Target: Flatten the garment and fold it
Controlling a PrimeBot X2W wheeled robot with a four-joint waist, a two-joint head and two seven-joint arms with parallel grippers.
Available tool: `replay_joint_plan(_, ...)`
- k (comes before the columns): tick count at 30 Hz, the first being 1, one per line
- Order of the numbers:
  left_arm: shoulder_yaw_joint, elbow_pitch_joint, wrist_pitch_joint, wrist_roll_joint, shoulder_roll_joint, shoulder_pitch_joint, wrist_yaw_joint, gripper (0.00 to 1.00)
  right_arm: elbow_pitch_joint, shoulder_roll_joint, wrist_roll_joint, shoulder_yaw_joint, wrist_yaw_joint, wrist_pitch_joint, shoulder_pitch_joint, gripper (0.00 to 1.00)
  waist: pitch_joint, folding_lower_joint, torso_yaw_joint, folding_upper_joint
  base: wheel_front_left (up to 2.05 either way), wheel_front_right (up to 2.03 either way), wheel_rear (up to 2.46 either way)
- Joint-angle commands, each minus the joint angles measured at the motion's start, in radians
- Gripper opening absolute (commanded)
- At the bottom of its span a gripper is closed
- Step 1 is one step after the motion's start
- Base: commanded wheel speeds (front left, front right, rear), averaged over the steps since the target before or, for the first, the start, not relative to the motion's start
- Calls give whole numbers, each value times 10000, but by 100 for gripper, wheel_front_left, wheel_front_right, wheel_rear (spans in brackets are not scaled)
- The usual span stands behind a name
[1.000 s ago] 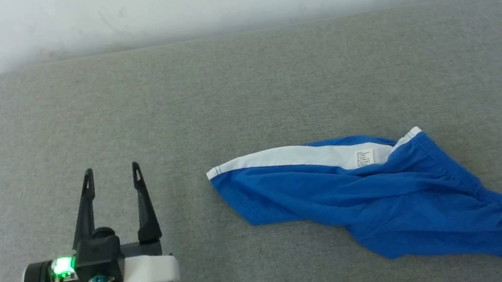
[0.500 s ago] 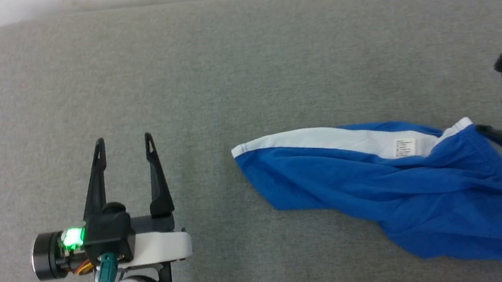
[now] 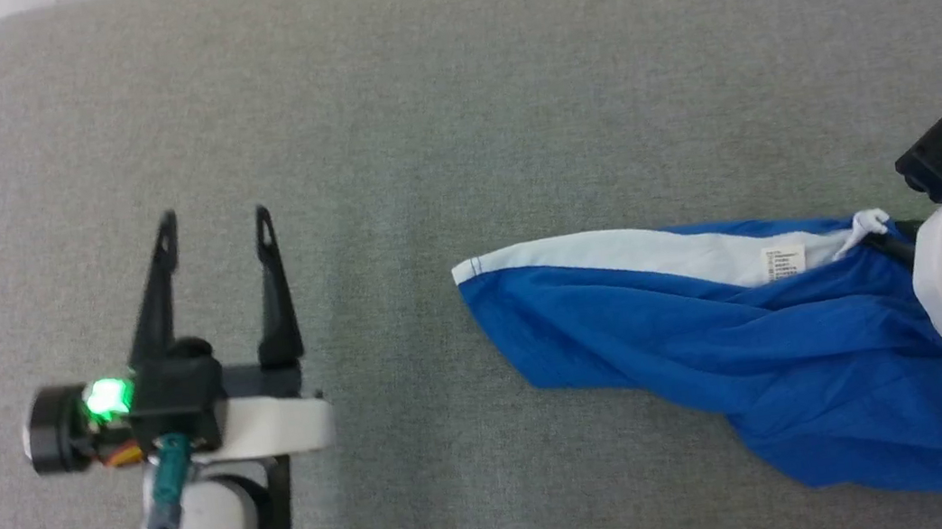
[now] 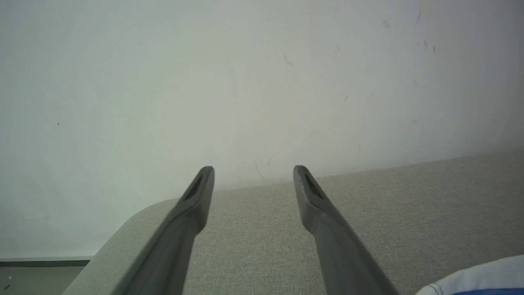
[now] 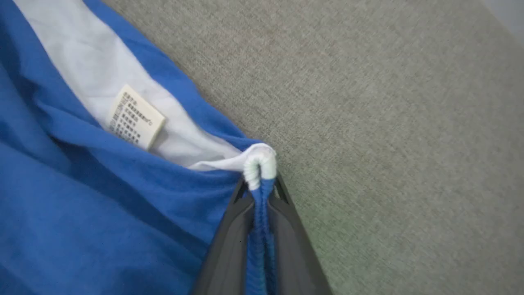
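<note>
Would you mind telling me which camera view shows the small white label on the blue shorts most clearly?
The right wrist view: the label lies close up on the white stripe, its printed lines visible. The head view shows it small, print unreadable. The left wrist view catches a corner of the shorts.

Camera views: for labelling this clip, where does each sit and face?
Head view: on the head, looking down at the grey cushion; left gripper open, right gripper gripping the garment.
Left wrist view: on that wrist, looking along its fingers toward a white wall.
Right wrist view: on that wrist, fingers shut on the garment.
Shared: head and right wrist views both show the label.
</note>
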Motion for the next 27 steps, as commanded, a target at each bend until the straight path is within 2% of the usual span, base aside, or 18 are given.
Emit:
replay_joint_plan(1,71,37,-45,-23,124,-274,-96,100,20,-12,-90,39,-23,-247,33,0,-405,-2,-297,0,0,0,0)
replay_joint_plan(4,204,473,-45,-215,593,-827,-659,100,-177,-10,-33,-248,-23,-1411,103,0,-733,-2,-502,0,0,0,0)
replay_joint_plan(7,46,1317,53,-351,1146,-1557,-1530,100,-387,58,-60,-607,-23,-2361,200,0,-935,-2,-727,0,0,0,0)
replay_joint_plan(10,-461,1992,1142,-514,1581,-2518,-2596,100,-451,187,-287,-917,-23,-3007,315,0,-948,-2,-899,0,0,0,0)
replay_joint_plan(12,-979,2254,2074,-747,1811,-3190,-2976,100,-504,320,-433,-1042,-23,-3197,387,0,-874,-2,-1009,0,0,0,0)
replay_joint_plan(15,-2253,2566,3527,-1493,2108,-4117,-3133,100,-604,488,-654,-1185,-23,-3298,418,0,-664,-2,-1166,0,0,0,0)
replay_joint_plan(21,-6077,2858,6331,-4594,3227,-6317,-3145,100,-747,771,-1064,-1164,-23,-3248,109,0,-69,-2,-1572,0,0,0,0)
replay_joint_plan(27,-9344,3164,8325,-6690,3867,-8428,-3147,100,-647,1123,-1351,-833,-23,-3319,-456,0,507,-2,-2087,0,0,0,0)
